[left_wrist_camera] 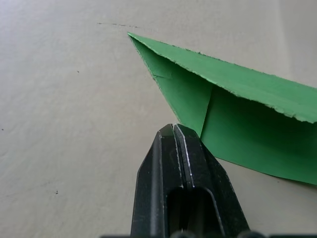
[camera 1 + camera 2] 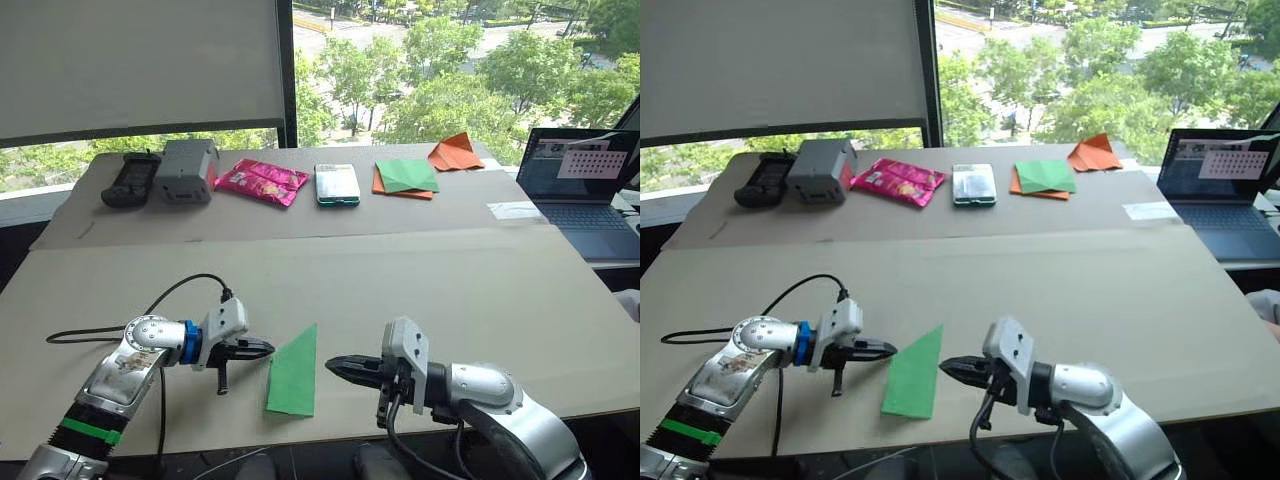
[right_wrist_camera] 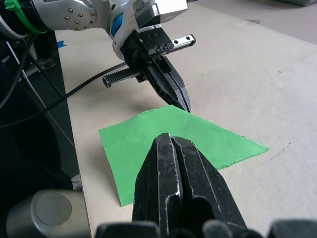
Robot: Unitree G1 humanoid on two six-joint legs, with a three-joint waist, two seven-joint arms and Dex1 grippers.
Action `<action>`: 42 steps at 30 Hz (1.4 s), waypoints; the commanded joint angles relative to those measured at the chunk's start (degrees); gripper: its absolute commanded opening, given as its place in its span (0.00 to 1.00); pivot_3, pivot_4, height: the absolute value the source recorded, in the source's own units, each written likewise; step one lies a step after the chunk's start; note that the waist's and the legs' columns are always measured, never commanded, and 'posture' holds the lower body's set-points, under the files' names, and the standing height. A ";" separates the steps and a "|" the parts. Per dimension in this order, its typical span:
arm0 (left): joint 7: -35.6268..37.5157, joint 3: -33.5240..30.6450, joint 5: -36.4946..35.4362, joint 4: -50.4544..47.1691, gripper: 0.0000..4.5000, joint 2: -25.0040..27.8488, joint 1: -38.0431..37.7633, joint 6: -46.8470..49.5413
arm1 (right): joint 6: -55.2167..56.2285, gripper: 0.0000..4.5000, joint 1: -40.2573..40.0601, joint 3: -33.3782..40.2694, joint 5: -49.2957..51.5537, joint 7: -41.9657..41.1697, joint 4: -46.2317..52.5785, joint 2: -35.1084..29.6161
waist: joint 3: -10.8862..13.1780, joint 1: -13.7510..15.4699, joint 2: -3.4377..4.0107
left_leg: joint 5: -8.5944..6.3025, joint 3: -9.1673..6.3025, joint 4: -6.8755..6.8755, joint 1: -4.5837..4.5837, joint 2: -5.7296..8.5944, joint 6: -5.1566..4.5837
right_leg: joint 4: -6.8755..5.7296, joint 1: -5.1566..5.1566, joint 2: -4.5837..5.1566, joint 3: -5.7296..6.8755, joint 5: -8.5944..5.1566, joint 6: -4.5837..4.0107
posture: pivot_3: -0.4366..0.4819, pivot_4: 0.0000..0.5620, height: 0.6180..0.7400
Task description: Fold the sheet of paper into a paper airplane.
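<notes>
Lying flat, thin creased green sheet of paper (image 2: 293,375), pointed tip

Left tool (image 2: 268,348) and right tool (image 2: 330,364) closed, tips facing.

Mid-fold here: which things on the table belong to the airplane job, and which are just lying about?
Job:
green paper, partly folded, pointed
left hand, shut, beside it
right hand, shut, beside it

Lying about, far edge:
green-and-orange paper stack
orange folded paper
pink packet
grey box
black controller
laptop
</notes>
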State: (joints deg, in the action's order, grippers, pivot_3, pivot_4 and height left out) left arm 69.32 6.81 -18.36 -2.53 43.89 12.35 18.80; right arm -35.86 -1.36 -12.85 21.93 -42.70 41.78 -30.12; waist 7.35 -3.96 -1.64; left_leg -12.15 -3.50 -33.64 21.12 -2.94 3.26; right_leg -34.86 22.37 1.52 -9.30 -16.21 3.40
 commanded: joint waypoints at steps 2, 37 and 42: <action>4.53 -2.17 -1.00 0.39 0.13 2.75 1.83 -3.39 | -0.34 0.00 -0.03 -0.47 -1.10 3.07 0.82 -0.10 | 0.03 0.17 -0.01 | 0.00 0.02 -0.01 0.01 0.01 0.00 | 0.05 -0.03 0.04 0.00 0.00 0.00 | 0.48 0.27 1.00; 18.91 24.70 12.25 47.45 0.00 -6.87 33.96 -92.78 | 0.27 0.00 -1.88 -2.22 -1.55 8.99 -1.81 1.86 | 0.13 1.32 0.08 | 0.48 0.14 -0.24 0.28 0.05 -0.79 | -0.11 -0.28 -0.08 -0.21 0.16 0.23 | 0.48 0.27 1.00; 8.76 19.50 15.31 41.71 0.00 -5.54 28.87 -83.00 | 0.15 0.00 -1.53 -1.63 -1.58 9.32 -1.92 1.71 | 0.11 1.24 0.12 | 0.49 0.14 -0.24 0.28 0.06 -0.80 | -0.15 -0.35 -0.09 -0.21 0.17 0.25 | 0.48 0.27 1.00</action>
State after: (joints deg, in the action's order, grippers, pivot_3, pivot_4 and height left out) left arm 81.44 28.39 -3.73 41.90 37.40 42.26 -67.59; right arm -36.13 -3.28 -15.10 19.81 -33.62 37.83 -28.53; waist 7.46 -2.72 -1.52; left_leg -11.66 -3.36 -33.88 21.39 -2.89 2.46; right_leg -35.03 22.00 1.43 -9.51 -16.03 3.67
